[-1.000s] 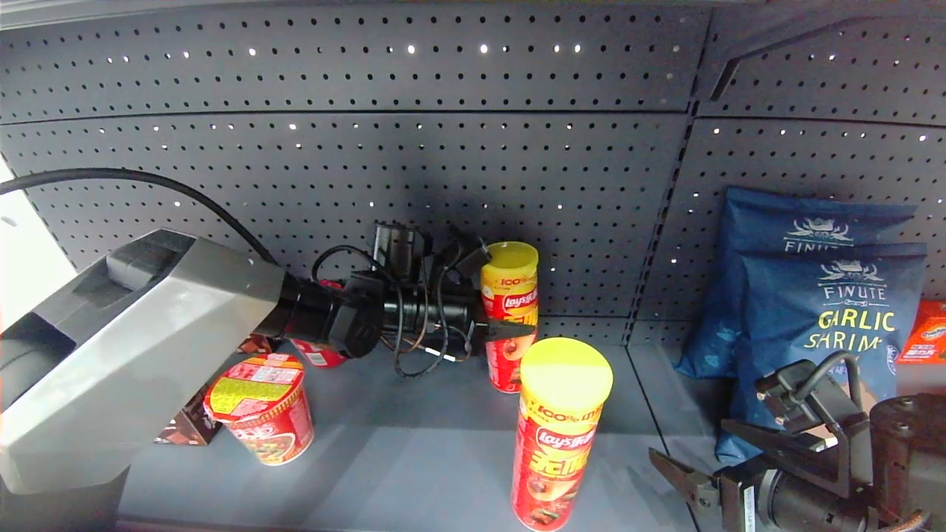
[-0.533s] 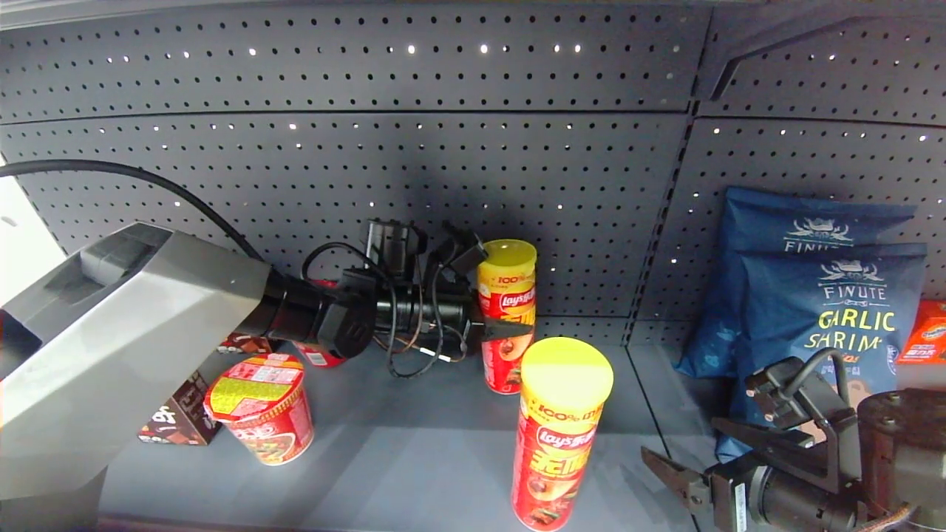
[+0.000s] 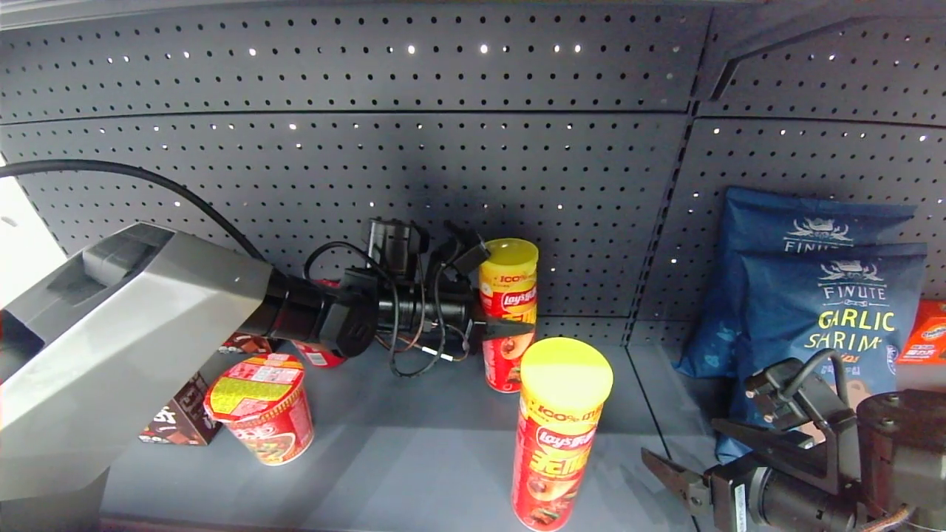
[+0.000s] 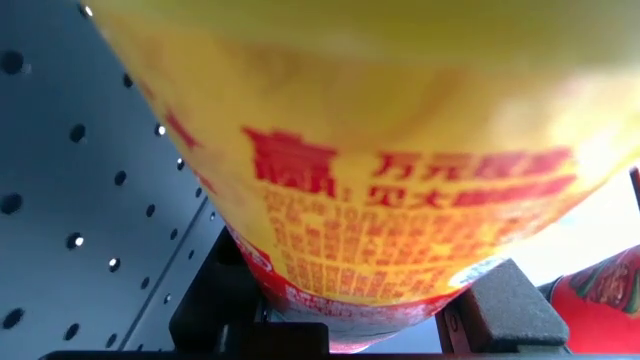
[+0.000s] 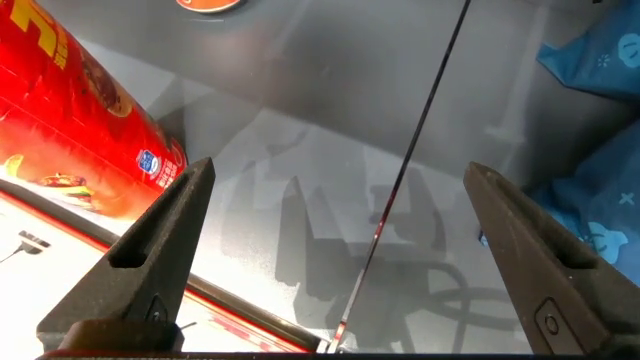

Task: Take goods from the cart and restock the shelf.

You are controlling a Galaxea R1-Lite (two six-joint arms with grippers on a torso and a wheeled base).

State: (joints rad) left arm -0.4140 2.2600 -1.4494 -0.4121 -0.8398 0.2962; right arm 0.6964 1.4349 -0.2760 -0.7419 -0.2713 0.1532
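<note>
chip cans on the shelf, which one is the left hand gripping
The rear chip can, by the pegboard: the left hand is clamped on its middle. The front chip can stands free, with no hand touching it.

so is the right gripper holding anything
No, the right gripper has its fingers spread open with only bare shelf between them.
</note>
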